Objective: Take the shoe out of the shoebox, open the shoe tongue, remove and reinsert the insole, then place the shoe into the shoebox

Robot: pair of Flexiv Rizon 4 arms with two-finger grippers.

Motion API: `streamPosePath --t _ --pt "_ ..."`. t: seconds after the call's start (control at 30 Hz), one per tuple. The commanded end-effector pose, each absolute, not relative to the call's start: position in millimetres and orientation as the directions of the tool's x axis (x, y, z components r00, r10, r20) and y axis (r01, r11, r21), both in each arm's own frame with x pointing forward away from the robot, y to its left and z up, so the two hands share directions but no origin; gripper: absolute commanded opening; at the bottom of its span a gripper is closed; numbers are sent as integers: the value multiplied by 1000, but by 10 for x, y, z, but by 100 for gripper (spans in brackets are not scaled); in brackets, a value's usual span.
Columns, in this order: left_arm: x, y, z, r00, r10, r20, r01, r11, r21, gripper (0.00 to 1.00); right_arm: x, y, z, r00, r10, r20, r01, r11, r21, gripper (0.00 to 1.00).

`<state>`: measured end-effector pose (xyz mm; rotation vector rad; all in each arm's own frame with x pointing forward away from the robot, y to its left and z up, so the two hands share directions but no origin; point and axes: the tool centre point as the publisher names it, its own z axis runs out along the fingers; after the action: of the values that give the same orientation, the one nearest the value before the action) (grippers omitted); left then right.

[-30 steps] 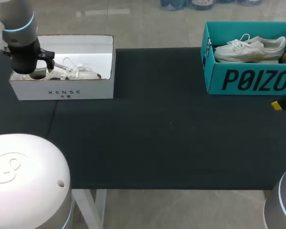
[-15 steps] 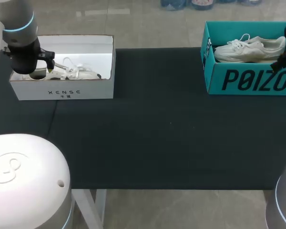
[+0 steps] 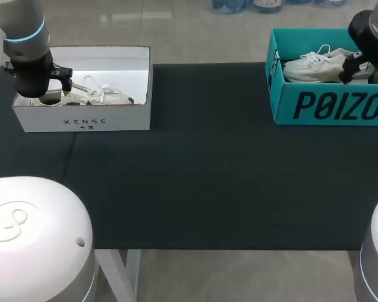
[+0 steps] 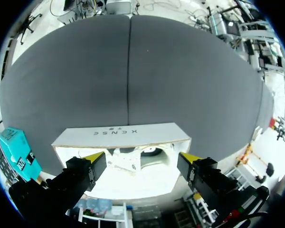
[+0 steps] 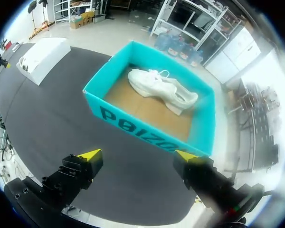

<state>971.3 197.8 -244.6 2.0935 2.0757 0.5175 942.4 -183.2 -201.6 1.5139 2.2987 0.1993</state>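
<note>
Sneaker (image 3: 327, 65) in the teal shoebox (image 3: 302, 104) and pale shoe (image 3: 104, 97) in the white shoebox (image 3: 82, 119) lie unlifted, so every step remains; left gripper (image 4: 141, 157) and right gripper (image 5: 137, 156) gape empty.
</note>
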Motion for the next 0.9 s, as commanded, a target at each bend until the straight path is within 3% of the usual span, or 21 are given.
streamPosePath --t 0.03,0.2,0.37,0.9 --pt "9702 1980 -2442 -16 990 140 939 -34 343 100 9608 -1840 -2022 -259 951 -168 906 300 298 100" --pt "9702 1980 -2442 -16 990 140 939 -34 343 100 10152 -2025 -1993 -143 989 -44 937 149 315 100" --pt "9702 1980 -2442 -16 990 140 939 -34 343 100 10698 -2305 -2116 -38 998 -46 952 50 302 100" --pt "9702 1980 -2442 -16 990 140 939 -34 343 100 11762 -2961 -2624 29 998 -60 975 -16 220 100"
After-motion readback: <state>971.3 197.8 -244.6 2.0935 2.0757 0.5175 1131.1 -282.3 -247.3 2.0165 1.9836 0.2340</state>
